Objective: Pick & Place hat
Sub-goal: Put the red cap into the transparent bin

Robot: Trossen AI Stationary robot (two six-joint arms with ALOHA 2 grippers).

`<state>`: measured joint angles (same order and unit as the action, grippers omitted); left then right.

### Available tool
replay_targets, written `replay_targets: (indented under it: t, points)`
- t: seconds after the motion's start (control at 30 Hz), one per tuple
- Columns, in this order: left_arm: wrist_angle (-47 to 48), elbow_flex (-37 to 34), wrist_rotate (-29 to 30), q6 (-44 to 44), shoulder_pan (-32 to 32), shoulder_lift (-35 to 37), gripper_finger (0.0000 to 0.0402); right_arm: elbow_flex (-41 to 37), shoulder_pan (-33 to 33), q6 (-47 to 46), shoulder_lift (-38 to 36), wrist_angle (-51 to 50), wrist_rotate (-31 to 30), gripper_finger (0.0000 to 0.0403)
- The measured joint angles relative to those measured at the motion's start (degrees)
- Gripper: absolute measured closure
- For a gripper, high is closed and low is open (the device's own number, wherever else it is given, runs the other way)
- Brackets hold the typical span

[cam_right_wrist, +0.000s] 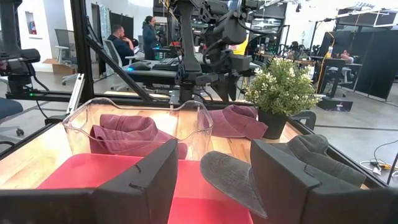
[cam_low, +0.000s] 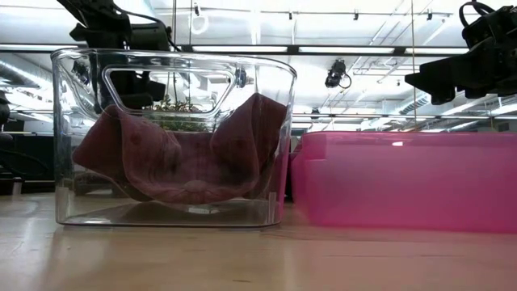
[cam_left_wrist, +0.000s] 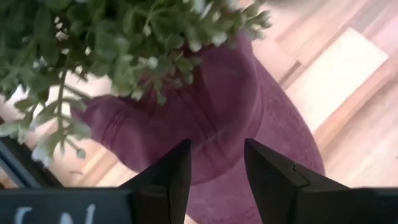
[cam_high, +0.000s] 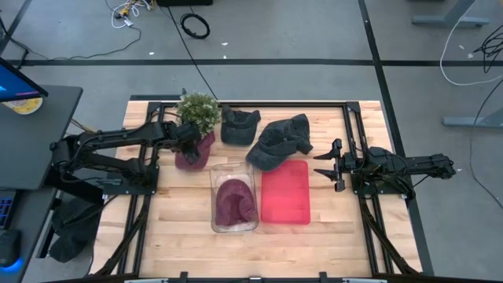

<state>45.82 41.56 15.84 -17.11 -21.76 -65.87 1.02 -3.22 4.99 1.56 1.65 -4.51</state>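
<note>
A maroon hat (cam_high: pixel 192 151) lies on the table against the potted plant (cam_high: pixel 198 110); the left wrist view shows its crown (cam_left_wrist: pixel 224 112) under the leaves. My left gripper (cam_left_wrist: pixel 214 165) is open and stands over this hat, pointing down. A second maroon hat (cam_high: pixel 234 200) lies crumpled inside the clear bin (cam_high: pixel 214 177), also shown in the low view (cam_low: pixel 186 162). My right gripper (cam_high: pixel 330 163) is open and waits above the table's right side, beside the pink tray (cam_high: pixel 285 192). My left gripper comes at the maroon hat's crown (cam_left_wrist: pixel 214 134) from above with its open fingers (cam_left_wrist: pixel 171 177) on either side. I cannot tell whether the fingertips touch the cloth.
Two dark grey caps (cam_high: pixel 240 124) (cam_high: pixel 283 141) lie near the table's far edge, the larger one overlapping the pink tray's far end. The plant's leaves (cam_left_wrist: pixel 124 43) hang over the maroon hat. Bare wood lies along the near edge (cam_high: pixel 236 251). People sit in the room beyond (cam_right_wrist: pixel 121 43).
</note>
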Motion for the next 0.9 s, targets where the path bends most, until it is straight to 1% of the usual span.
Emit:
replay_targets:
  t: [0.4, 0.9]
  points:
    - [-3.2, 0.0, -0.62, 2.39, 0.0, -2.76, 0.025, 0.02, 0.01, 0.0, 0.01, 0.0, 0.02, 0.0198]
    - [-4.19, 0.02, -1.15, 3.48, 0.0, -5.49, 0.025, 0.02, 0.02, 0.0, 0.02, -0.02, 0.0, 0.0198]
